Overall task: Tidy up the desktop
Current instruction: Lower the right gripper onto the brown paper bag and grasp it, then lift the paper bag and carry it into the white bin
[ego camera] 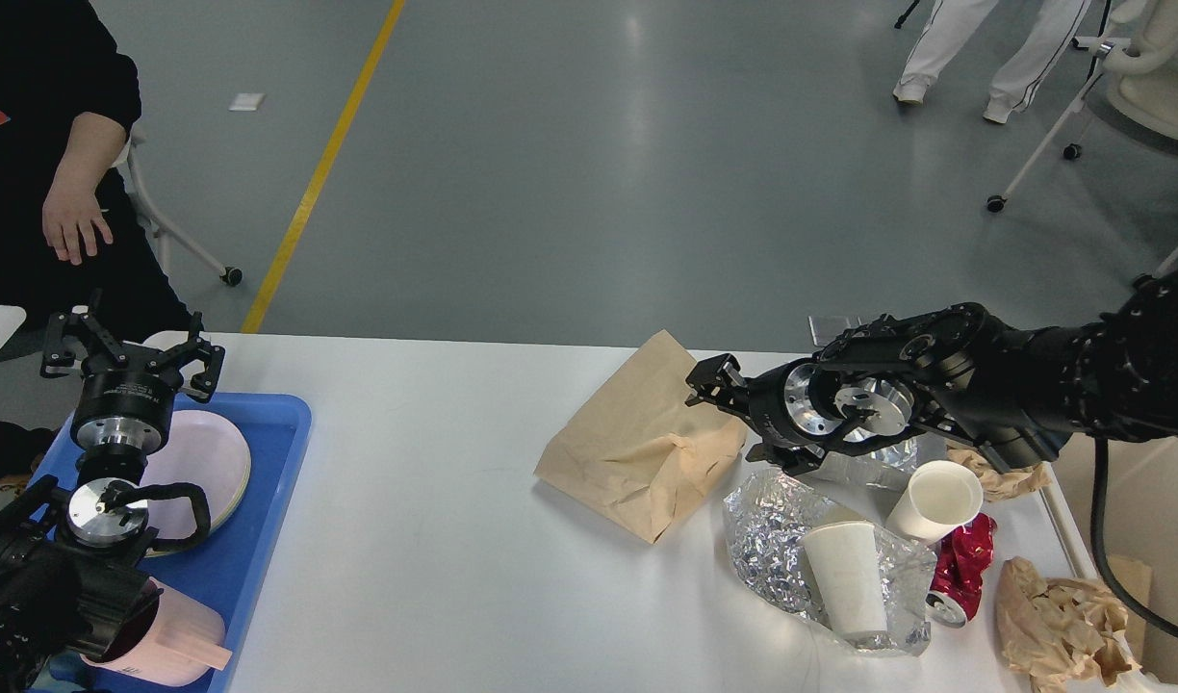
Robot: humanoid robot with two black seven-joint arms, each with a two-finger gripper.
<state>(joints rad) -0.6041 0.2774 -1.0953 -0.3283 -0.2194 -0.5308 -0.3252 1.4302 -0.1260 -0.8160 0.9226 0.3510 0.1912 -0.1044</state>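
Two zones on desktop (435,500). At 9 o'clock: blue tray (262,549) holding pink plate (214,462) and pink cup (180,640), seemingly sorted. At 3 to 5 o'clock, litter left: paper bag (637,443), foil (772,539), two paper cups (849,577), red can (960,573), crumpled paper (1056,621). Left gripper (132,346) over tray, fingers apart, empty. Right gripper (729,404) at bag's edge; fingers apart, empty. Judged partway done.
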